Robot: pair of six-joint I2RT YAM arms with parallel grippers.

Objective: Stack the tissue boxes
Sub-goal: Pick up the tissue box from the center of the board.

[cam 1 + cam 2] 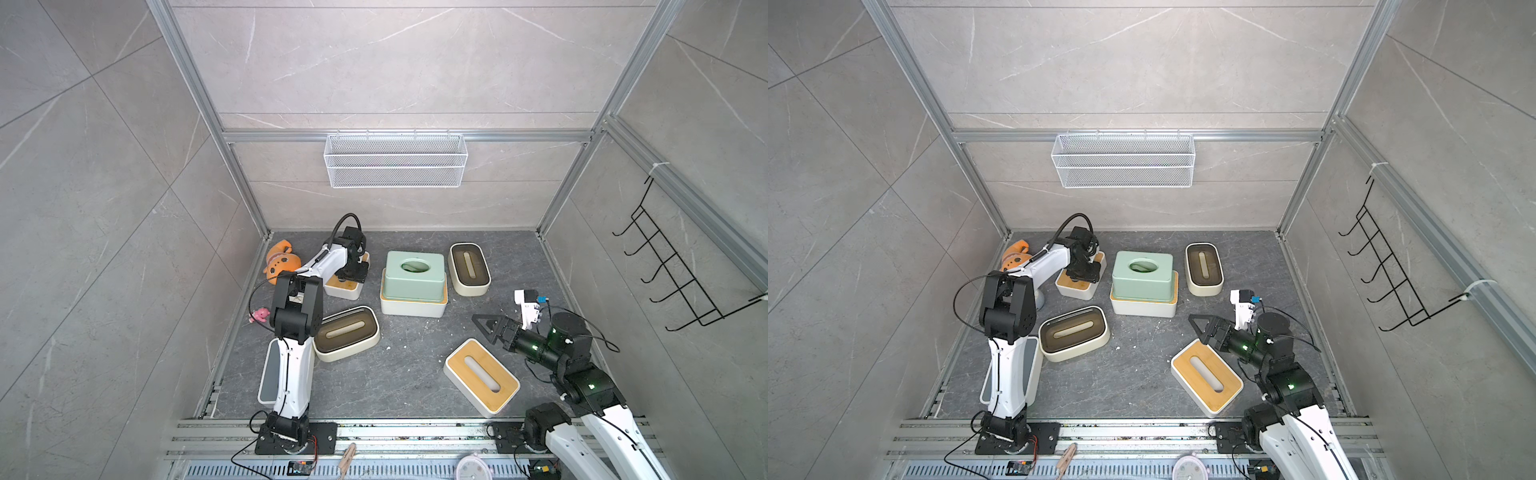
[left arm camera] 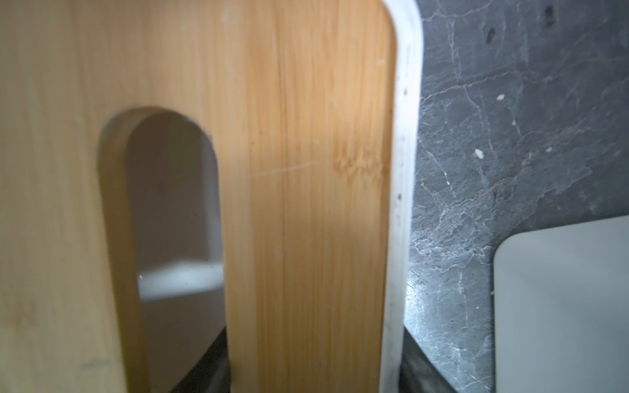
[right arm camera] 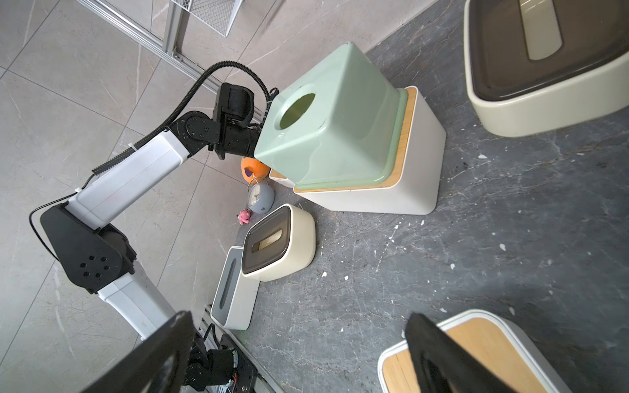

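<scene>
My left gripper [image 1: 353, 272] is shut on a white tissue box with a bamboo lid [image 1: 345, 286] at the far left. One finger sits in the slot, the other outside the wall [image 2: 396, 272]. A pale green box [image 1: 413, 274] rests on another white bamboo-lidded box [image 1: 413, 307] mid-floor. Cream boxes with brown lids lie far right [image 1: 468, 268] and near left [image 1: 347, 332]. A white, grey-lidded box [image 1: 270, 374] lies flat, lid up, under the left arm. My right gripper [image 1: 484, 326] hangs open just past a bamboo-lidded box [image 1: 482, 376], holding nothing.
An orange plush toy [image 1: 280, 262] and a small pink toy [image 1: 259, 314] lie by the left wall. A white wire basket [image 1: 395, 160] hangs on the back wall and a black hook rack [image 1: 673, 266] on the right wall. Aluminium rails [image 1: 415, 432] edge the front.
</scene>
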